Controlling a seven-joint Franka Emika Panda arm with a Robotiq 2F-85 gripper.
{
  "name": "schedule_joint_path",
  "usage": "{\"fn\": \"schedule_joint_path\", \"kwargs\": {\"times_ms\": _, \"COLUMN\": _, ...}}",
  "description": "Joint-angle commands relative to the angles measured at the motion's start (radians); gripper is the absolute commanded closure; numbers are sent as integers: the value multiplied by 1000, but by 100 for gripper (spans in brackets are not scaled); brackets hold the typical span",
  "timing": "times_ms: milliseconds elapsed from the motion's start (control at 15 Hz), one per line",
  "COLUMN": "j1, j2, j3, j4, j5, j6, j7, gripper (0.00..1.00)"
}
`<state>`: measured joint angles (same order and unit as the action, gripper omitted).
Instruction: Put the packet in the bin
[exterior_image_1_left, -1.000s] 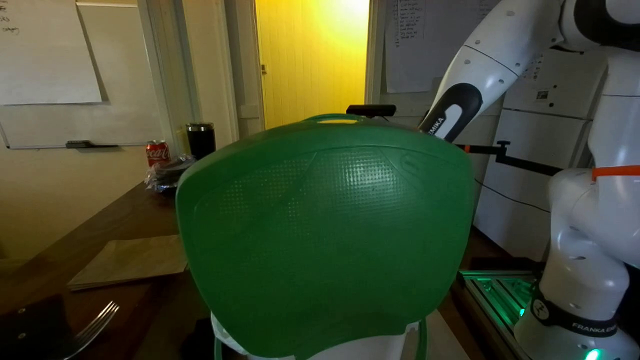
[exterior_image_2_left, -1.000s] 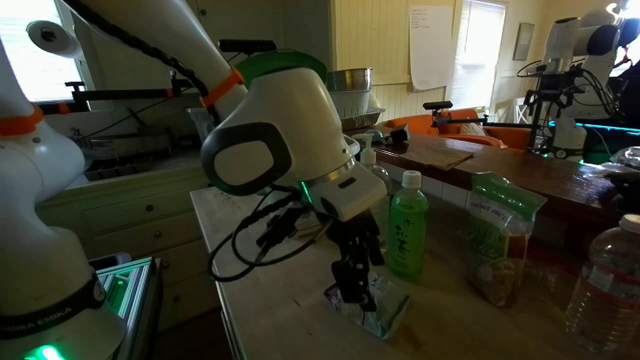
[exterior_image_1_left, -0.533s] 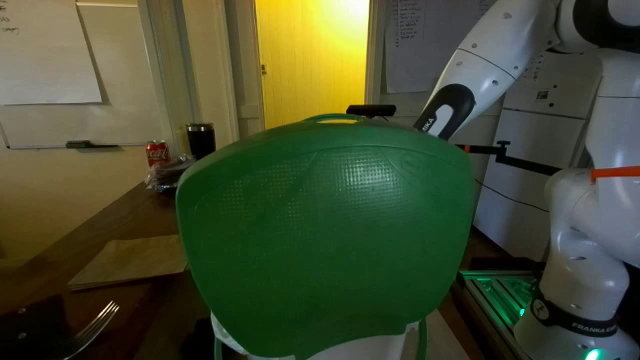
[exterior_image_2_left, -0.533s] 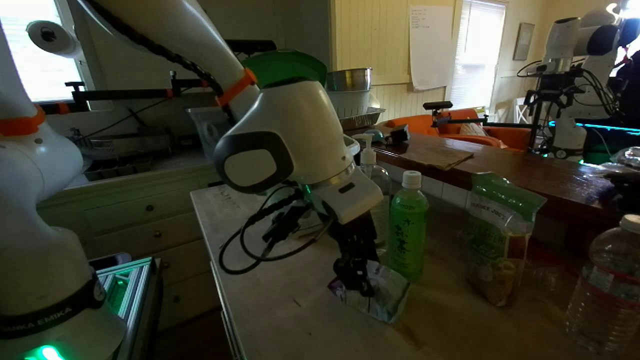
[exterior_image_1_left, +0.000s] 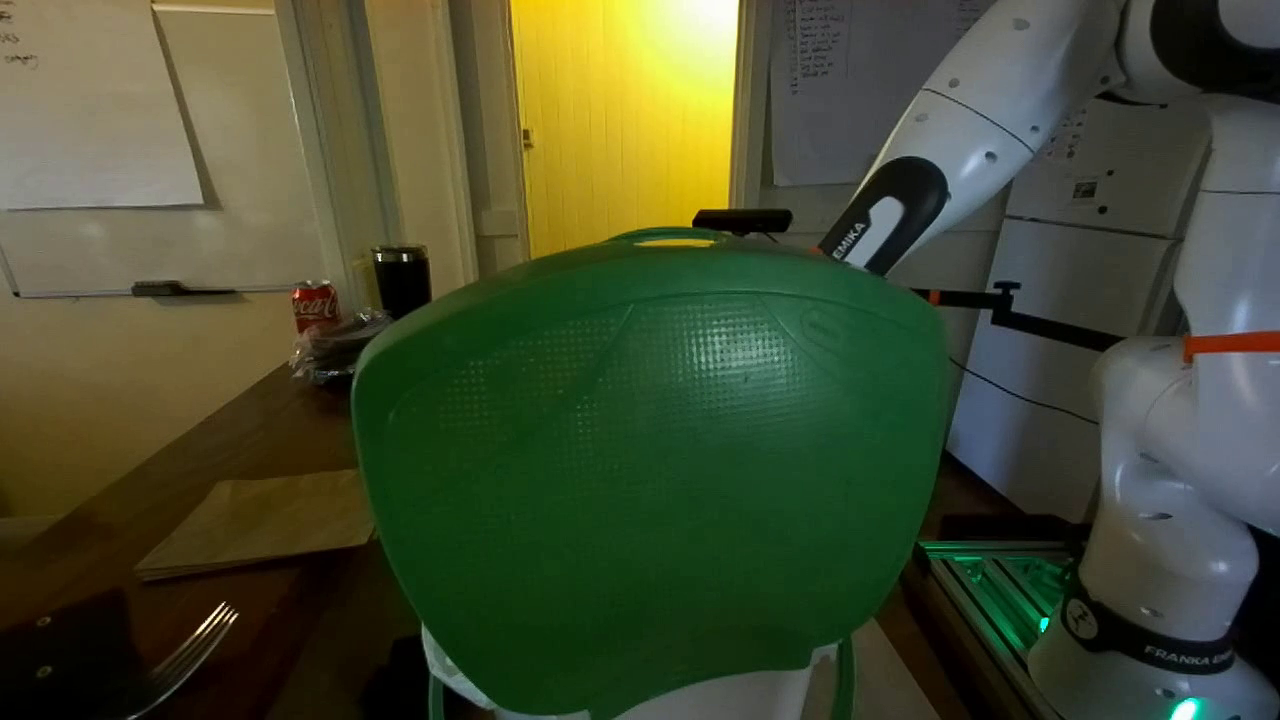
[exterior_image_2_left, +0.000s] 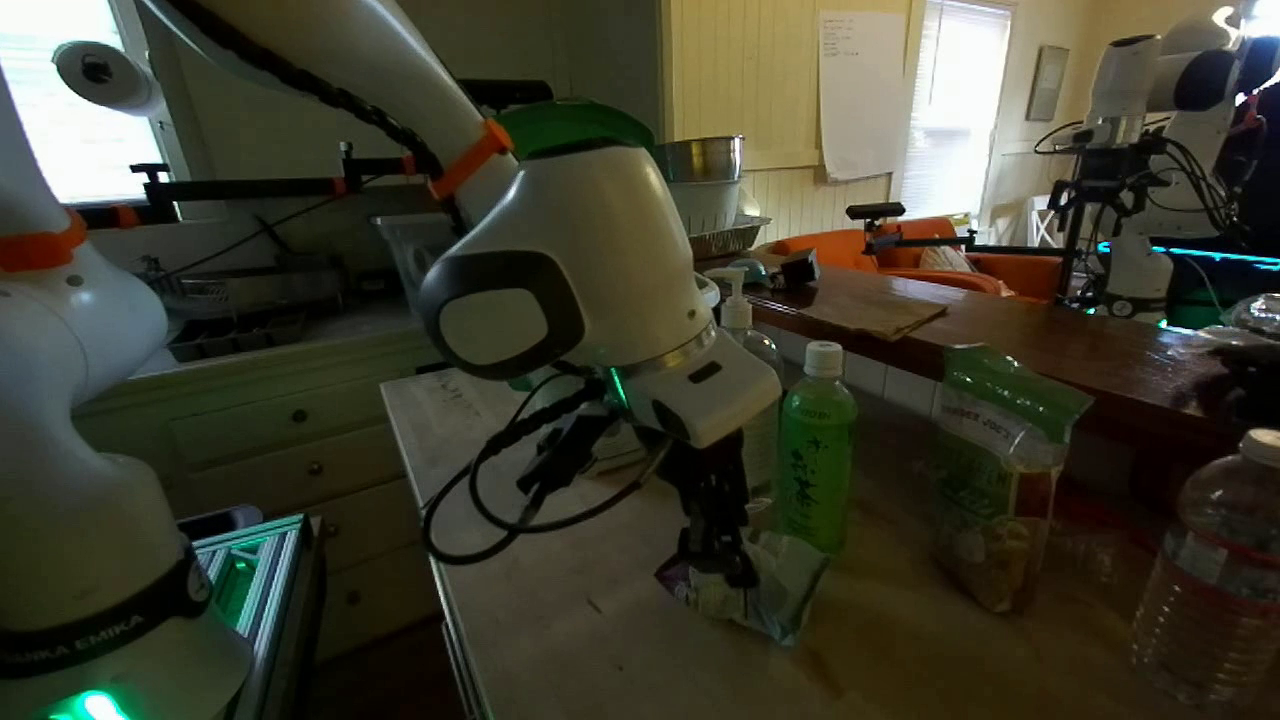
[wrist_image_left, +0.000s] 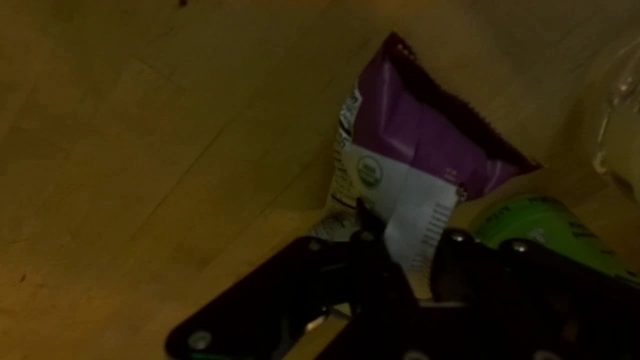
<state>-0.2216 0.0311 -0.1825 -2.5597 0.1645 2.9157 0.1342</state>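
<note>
The packet (wrist_image_left: 420, 135), purple at its end and white with print along its body, lies on the wooden table in the wrist view. My gripper (wrist_image_left: 402, 245) has a dark finger on each side of its middle, and the wrapper bulges and creases between them. In an exterior view the same packet (exterior_image_2_left: 790, 580) looks pinched at the fingertips, its lower edge still at the tabletop. The fingers hide part of it. The bin (exterior_image_1_left: 650, 450), a big green rounded shape over a whitish base, fills the middle of an exterior view. Its green top (exterior_image_2_left: 580, 125) also shows behind the arm.
Right beside the gripper stands a green tea bottle (exterior_image_2_left: 818, 460), with a pump bottle (exterior_image_2_left: 737, 310) behind it. A standing snack bag (exterior_image_2_left: 1000, 480) and a large clear water bottle (exterior_image_2_left: 1215, 580) are farther right. A raised brown counter (exterior_image_2_left: 1040, 320) runs along the back.
The fingers have come together on the packet, which has bunched up between them and shifted slightly. The arm has moved a little to the right in the exterior view that shows the packet.
</note>
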Motion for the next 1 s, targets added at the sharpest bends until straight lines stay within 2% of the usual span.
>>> {"fn": "schedule_joint_path", "kwargs": {"times_ms": 0, "j1": -13, "j2": -84, "j3": -35, "j4": -3, "j5": -71, "j6": -130, "j7": -48, "gripper": 96}}
{"fn": "schedule_joint_path", "kwargs": {"times_ms": 67, "j1": -17, "j2": -104, "j3": -42, "j4": -1, "j5": -101, "j6": -159, "j7": -49, "gripper": 98}}
{"fn": "schedule_joint_path", "kwargs": {"times_ms": 267, "j1": -37, "j2": -199, "j3": -50, "j4": 15, "j5": -203, "j6": -271, "j7": -48, "gripper": 97}}
{"fn": "schedule_joint_path", "kwargs": {"times_ms": 467, "j1": -45, "j2": -297, "j3": -40, "j4": 50, "j5": -246, "j6": -371, "j7": -74, "gripper": 97}}
{"fn": "schedule_joint_path", "kwargs": {"times_ms": 800, "j1": 20, "j2": -420, "j3": -32, "j4": 129, "j5": -183, "j6": -454, "j7": -202, "gripper": 97}}
{"fn": "schedule_joint_path", "kwargs": {"times_ms": 933, "j1": 61, "j2": -440, "j3": -33, "j4": 157, "j5": -154, "j6": -446, "j7": -253, "gripper": 97}}
